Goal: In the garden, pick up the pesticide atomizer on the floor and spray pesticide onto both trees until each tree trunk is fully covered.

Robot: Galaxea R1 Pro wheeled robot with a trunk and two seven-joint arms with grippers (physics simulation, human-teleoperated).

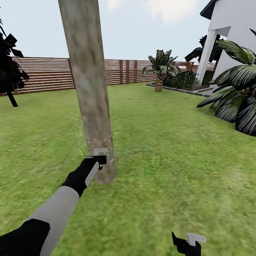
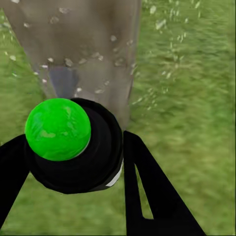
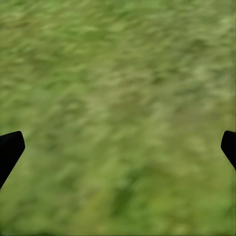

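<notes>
A thick pale mottled tree trunk (image 1: 89, 81) rises from the grass floor (image 1: 160, 142) just ahead. My left gripper (image 1: 100, 160) reaches low against its base, shut on the pesticide atomizer (image 2: 81, 147), a black bottle with a green round top (image 2: 58, 129), held between the black fingers (image 2: 147, 187). White pesticide specks (image 1: 99, 142) dot the lower trunk (image 2: 83, 44) and drift in the air beside it. My right gripper (image 1: 188, 243) hangs at the lower edge of the head view, open over bare grass (image 3: 118, 108), with its fingertips (image 3: 10, 150) wide apart.
A brown slat fence (image 1: 46, 74) runs along the back. A black tree (image 1: 10, 67) stands far left, a small palm (image 1: 160, 69) at the back, broad dark leaves (image 1: 238, 96) and a white house (image 1: 231, 32) at right. Open grass spreads to the right.
</notes>
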